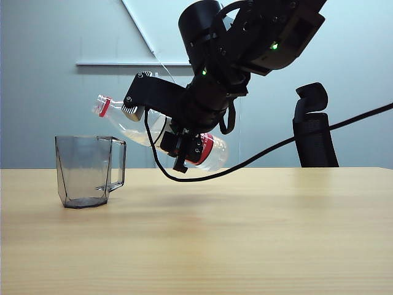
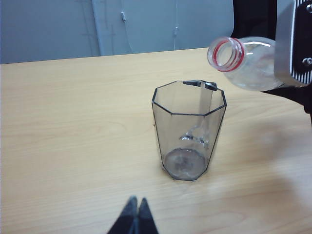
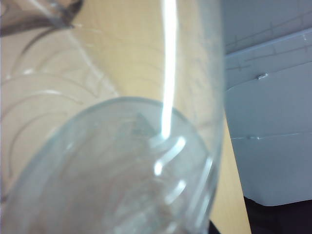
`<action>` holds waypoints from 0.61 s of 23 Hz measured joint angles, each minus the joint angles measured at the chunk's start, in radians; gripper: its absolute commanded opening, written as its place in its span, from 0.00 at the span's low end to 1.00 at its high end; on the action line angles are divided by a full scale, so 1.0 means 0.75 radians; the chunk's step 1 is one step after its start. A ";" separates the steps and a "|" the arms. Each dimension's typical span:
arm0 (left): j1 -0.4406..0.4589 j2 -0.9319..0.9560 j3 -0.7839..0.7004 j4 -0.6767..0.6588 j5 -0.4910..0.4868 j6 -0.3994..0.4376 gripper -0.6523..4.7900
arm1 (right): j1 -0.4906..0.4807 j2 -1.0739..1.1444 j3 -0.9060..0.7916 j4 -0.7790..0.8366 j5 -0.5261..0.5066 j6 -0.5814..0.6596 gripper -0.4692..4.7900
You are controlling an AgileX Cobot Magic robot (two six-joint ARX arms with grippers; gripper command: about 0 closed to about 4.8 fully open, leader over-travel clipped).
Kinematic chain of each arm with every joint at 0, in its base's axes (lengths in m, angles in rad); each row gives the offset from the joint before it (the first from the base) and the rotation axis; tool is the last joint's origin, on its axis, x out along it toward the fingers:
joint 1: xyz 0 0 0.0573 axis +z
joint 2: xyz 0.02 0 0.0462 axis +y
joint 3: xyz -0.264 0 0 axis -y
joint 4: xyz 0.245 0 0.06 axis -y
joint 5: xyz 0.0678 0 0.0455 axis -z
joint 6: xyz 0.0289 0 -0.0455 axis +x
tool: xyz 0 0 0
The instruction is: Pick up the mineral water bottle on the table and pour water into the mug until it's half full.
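A: How will the bottle point(image 1: 156, 132) handle from here?

B: Thin clear plastic, so I'd judge it light and a bit squashy; the water point(image 1: 138, 136) sloshing inside shifts its weight toward the neck as it tips. The right hand point(image 1: 161, 120) is clamped on its body near the red label, which seems the sensible place: the widest, stiffest part, with the neck left free to pour.

A: Where is it now?

B: In the air, tilted, uncapped mouth up and to the left, beside and a little above the mug point(image 1: 89, 171), not yet over its rim. The mug stands upright on the table point(image 1: 258, 233) and looks empty. It may be glass or hard plastic, I can't tell, so likely stiff and possibly breakable if knocked.

A: And the left hand point(image 2: 134, 214)?

B: Low near the table, short of the mug, tips pressed together, gripping nothing.

A: What's hard to make out?

B: The right wrist view is filled by blurred bottle wall, so the finger contact can't be read there. From outside, the arm covers the bottle's middle. How much water is in it is unclear, and I can't see any stream leaving the mouth
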 measured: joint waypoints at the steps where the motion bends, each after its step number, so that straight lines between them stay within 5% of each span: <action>1: 0.000 0.000 0.000 0.000 0.000 0.000 0.12 | -0.001 0.000 0.000 0.004 0.002 -0.014 0.58; 14: 0.000 0.000 0.000 0.000 0.000 0.000 0.12 | 0.000 0.002 0.000 0.061 0.038 -0.215 0.58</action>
